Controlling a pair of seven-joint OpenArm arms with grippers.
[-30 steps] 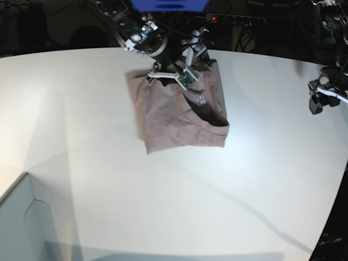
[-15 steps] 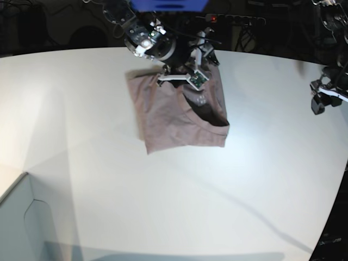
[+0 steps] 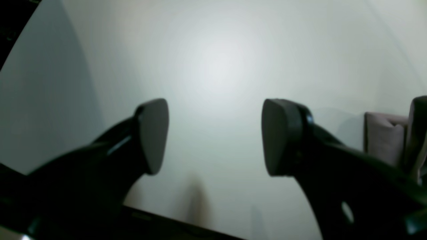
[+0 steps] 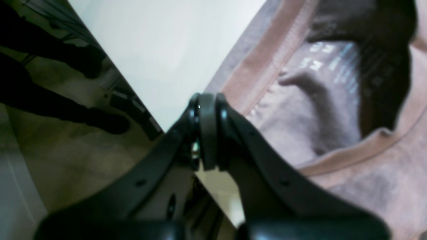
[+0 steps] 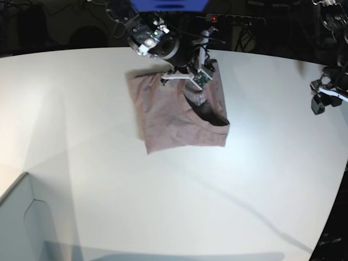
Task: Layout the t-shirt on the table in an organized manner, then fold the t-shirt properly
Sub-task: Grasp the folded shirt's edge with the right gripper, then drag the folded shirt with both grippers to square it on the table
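T-shirt [image 5: 176,114] lies on table [image 5: 163,201] far side, right hand [image 5: 183,76] above its back edge, box corner [image 5: 22,223] near-left.

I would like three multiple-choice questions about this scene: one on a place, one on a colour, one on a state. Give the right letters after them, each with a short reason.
1. Where on the table does the t-shirt lie?
A. near the far edge
B. at the near edge
C. on the grey box

2. What colour is the t-shirt?
A. navy blue
B. dusty pinkish-brown
C. bright green

3. How do the jaws of the right gripper stand?
A. wide open
B. shut, pads pressed together
C. clamped on a bottle

Answers:
1 A: in the base view the folded shirt sits by the far edge, under the right arm.
2 B: both the base view and the right wrist view show mauve cloth.
3 B: the right wrist view shows the pads meeting with nothing visible between them, beside the collar.
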